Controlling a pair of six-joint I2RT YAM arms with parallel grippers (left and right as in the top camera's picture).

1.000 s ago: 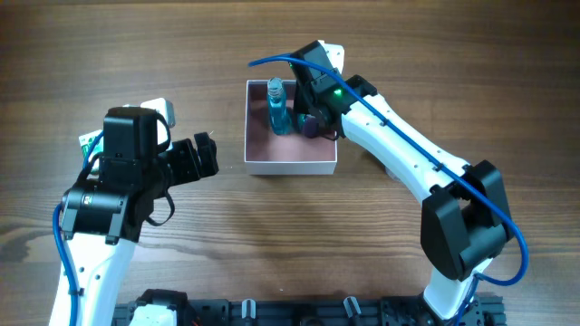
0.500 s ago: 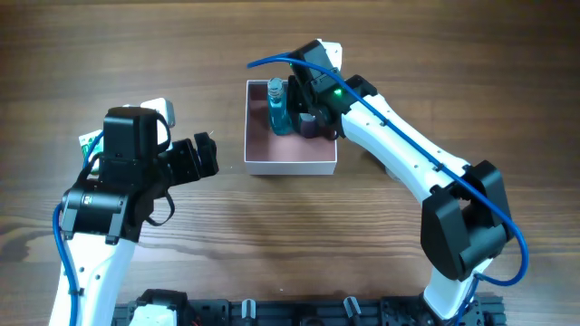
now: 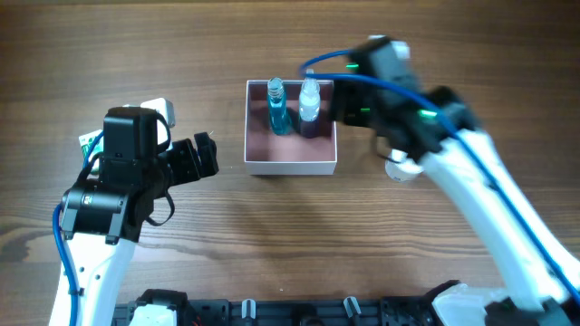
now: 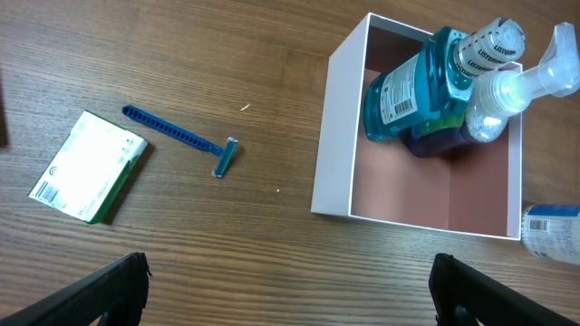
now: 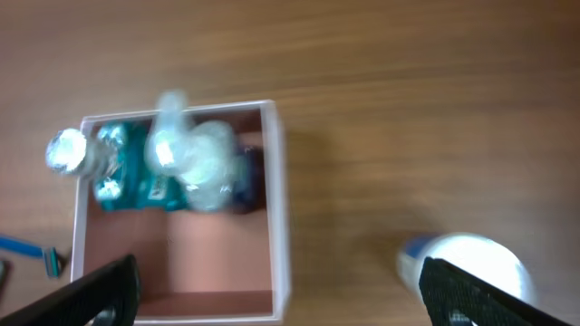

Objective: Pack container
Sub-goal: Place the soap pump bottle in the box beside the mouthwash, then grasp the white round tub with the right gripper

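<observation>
Wooden tabletop: the right pincer, spread wide and empty, should centre over the white bottle beside it.

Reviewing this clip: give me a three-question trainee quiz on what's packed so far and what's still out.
1. True or false: the blue razor lies outside the container.
2. What sits beside the teal bottle in the container? A spray bottle, B packet, C razor.
3. Fill in: the container's inside is ___.
Key: 1 true; 2 A; 3 pink.
</observation>
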